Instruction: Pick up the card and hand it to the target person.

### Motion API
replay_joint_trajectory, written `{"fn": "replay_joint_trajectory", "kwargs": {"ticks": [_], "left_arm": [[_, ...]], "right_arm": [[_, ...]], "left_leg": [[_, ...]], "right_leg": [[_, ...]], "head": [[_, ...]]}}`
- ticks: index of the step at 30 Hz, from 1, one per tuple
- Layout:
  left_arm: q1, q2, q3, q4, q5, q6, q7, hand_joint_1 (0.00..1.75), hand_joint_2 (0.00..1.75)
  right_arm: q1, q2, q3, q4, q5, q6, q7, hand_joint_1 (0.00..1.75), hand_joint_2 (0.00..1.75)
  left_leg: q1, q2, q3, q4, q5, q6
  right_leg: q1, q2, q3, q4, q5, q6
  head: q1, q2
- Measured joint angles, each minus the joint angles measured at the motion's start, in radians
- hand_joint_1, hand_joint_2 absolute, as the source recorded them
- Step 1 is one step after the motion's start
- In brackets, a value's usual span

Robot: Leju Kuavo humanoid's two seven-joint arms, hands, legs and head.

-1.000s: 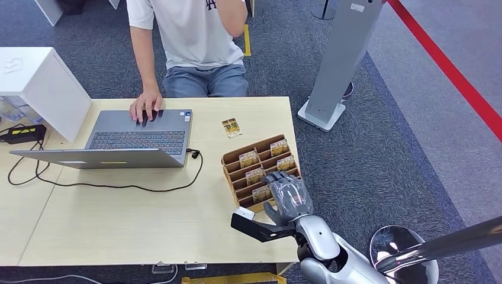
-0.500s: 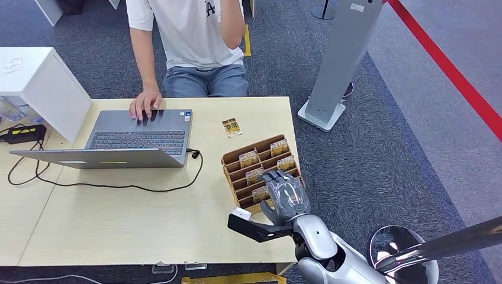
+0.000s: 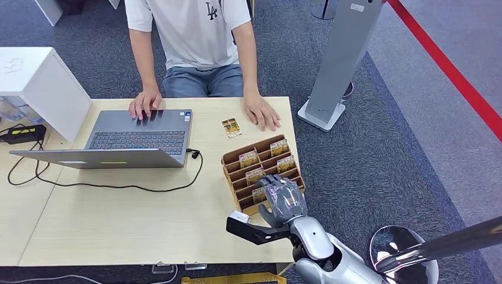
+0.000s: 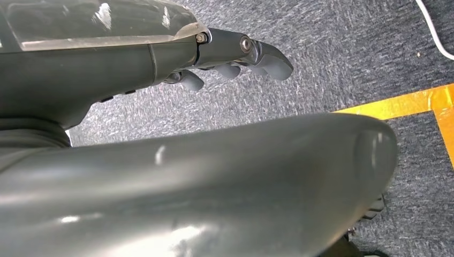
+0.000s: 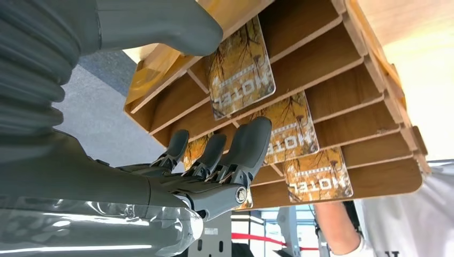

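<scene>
The person's hand now rests on the table beside a loose card

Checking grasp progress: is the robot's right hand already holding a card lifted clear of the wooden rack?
No: the right hand reaches at the wooden rack with nothing in its fingers, and the cards sit in their slots.

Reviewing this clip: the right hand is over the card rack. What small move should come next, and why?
Probably close the fingers on the nearest card. The right hand hovers at the near end of the wooden rack; in the right wrist view its fingers are spread in front of the cards with nothing in them, so no card is held yet.
</scene>
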Motion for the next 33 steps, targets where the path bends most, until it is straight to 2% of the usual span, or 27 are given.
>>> {"fn": "replay_joint_trajectory", "kwargs": {"ticks": [6,12,14,17,19,25,29,33], "left_arm": [[-0.001,0.000,0.000,0.000,-0.002,0.000,0.000,0.00,0.00],[-0.002,0.000,0.001,0.000,-0.003,0.000,0.001,0.00,0.00],[-0.002,0.000,0.002,0.000,-0.003,0.000,0.002,0.00,0.00],[-0.002,0.000,0.004,0.000,-0.004,0.000,0.002,0.00,0.00],[-0.002,0.000,0.005,0.000,-0.005,0.000,0.002,0.00,0.00],[-0.002,-0.001,0.006,0.000,-0.008,0.000,0.002,0.00,0.00],[-0.003,-0.001,0.006,0.001,-0.012,0.000,0.002,0.00,0.00],[-0.003,-0.001,0.006,0.001,-0.013,0.000,0.002,0.00,0.00]], "right_arm": [[-0.002,0.005,0.010,0.020,-0.004,-0.002,-0.002,0.75,1.75],[-0.007,0.009,0.014,0.033,-0.006,-0.010,-0.003,0.89,1.75],[-0.009,0.010,0.014,0.036,-0.006,-0.013,-0.002,0.85,1.75],[-0.011,0.010,0.014,0.039,-0.006,-0.015,-0.002,0.70,1.75],[-0.011,0.010,0.014,0.041,-0.007,-0.015,-0.002,0.71,1.75],[-0.011,0.010,0.015,0.047,-0.007,-0.015,-0.001,0.89,1.75],[-0.011,0.010,0.015,0.048,-0.007,-0.015,0.000,1.30,1.75],[-0.011,0.010,0.015,0.048,-0.007,-0.015,0.000,1.41,1.75]], "left_leg": [[0.000,0.000,0.000,0.000,0.000,0.000],[0.000,0.000,0.000,0.000,0.000,0.000],[0.000,0.000,0.000,0.000,0.000,0.000],[0.000,0.000,0.000,0.000,0.000,0.000],[0.000,0.000,0.000,0.000,0.000,0.000],[0.000,0.000,0.000,0.000,0.000,0.000],[0.000,0.000,0.000,0.000,0.000,0.000],[0.000,0.000,0.000,0.000,0.000,0.000]], "right_leg": [[0.000,0.000,0.000,0.000,0.000,0.000],[0.000,0.000,0.000,0.000,0.000,0.000],[0.000,0.000,0.000,0.000,0.000,0.000],[0.000,0.000,0.000,0.000,0.000,0.000],[0.000,0.000,0.000,0.000,0.000,0.000],[0.000,0.000,0.000,0.000,0.000,0.000],[0.000,0.000,0.000,0.000,0.000,0.000],[0.000,0.000,0.000,0.000,0.000,0.000]], "head": [[0.001,0.000],[0.000,0.000],[0.000,0.000],[0.000,0.000],[0.000,0.000],[0.000,0.000],[0.000,0.000],[0.000,0.000]]}}
